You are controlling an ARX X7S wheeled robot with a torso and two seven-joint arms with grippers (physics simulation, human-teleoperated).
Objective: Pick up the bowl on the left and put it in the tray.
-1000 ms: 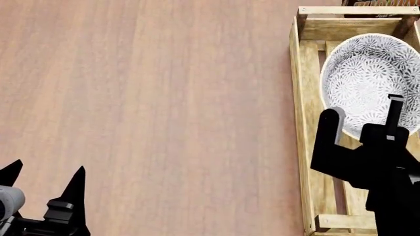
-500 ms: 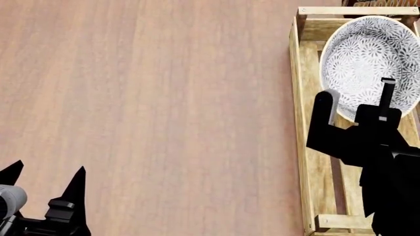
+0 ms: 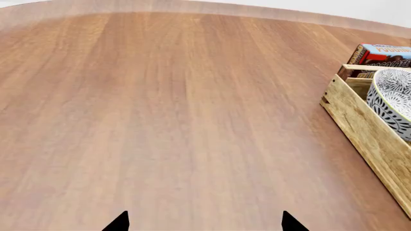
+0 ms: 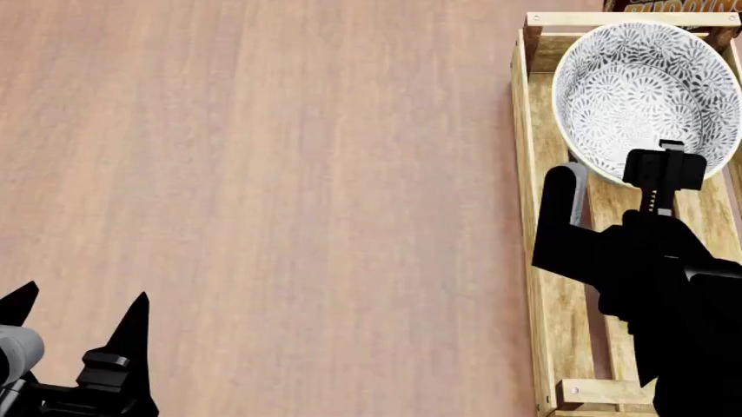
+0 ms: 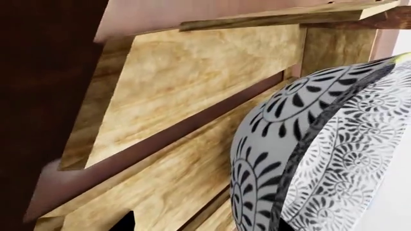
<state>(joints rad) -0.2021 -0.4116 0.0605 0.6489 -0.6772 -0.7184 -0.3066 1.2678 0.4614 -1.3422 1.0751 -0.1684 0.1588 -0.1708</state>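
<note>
The bowl (image 4: 644, 78), white with a grey-blue floral pattern, lies tilted inside the far end of the tray (image 4: 527, 217), a long light-wood slatted crate at the right. My right gripper (image 4: 614, 161) is open over the tray. One finger (image 4: 562, 195) is outside the bowl and the other is over its near rim. In the right wrist view the bowl (image 5: 301, 159) stands on edge against the tray's slats (image 5: 192, 86), with its wall close to one fingertip. My left gripper (image 4: 76, 313) is open at the near left, far from the bowl.
A chocolate pudding box (image 3: 385, 53) lies just beyond the tray's far end. In the left wrist view the tray (image 3: 359, 120) and the bowl (image 3: 391, 94) show at one side. Bare wooden tabletop (image 4: 290, 174) spreads to the tray's left.
The bowl has shifted toward the tray's far end. My right gripper moved the same way, less far, with its fingers equally spread. The left arm has not moved.
</note>
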